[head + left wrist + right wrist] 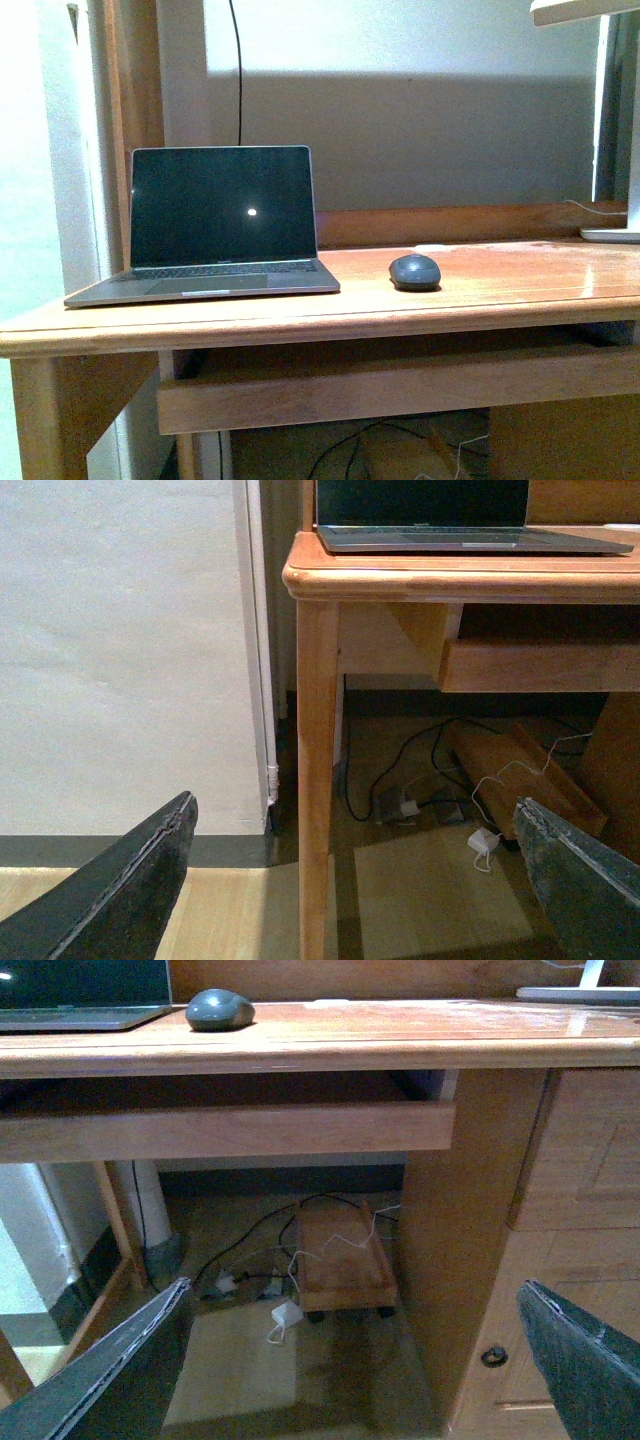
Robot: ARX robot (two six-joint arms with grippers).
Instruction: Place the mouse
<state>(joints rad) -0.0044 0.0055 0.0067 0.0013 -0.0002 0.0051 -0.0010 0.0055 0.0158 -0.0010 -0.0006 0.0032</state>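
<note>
Mouse (pixel 219 1010) above open right hand (pixel 350 1370)

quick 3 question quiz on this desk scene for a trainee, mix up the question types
1. True or false: the small dark grey rounded mouse sits on the open grey laptop's keyboard.
2. Which side of the laptop is the mouse on in the front view? A) left B) right
3. Fill in: both the left gripper and the right gripper are ____ and hold nothing.

Key: 1 false, it rests on the wooden desk, apart from the laptop; 2 B; 3 open.
</note>
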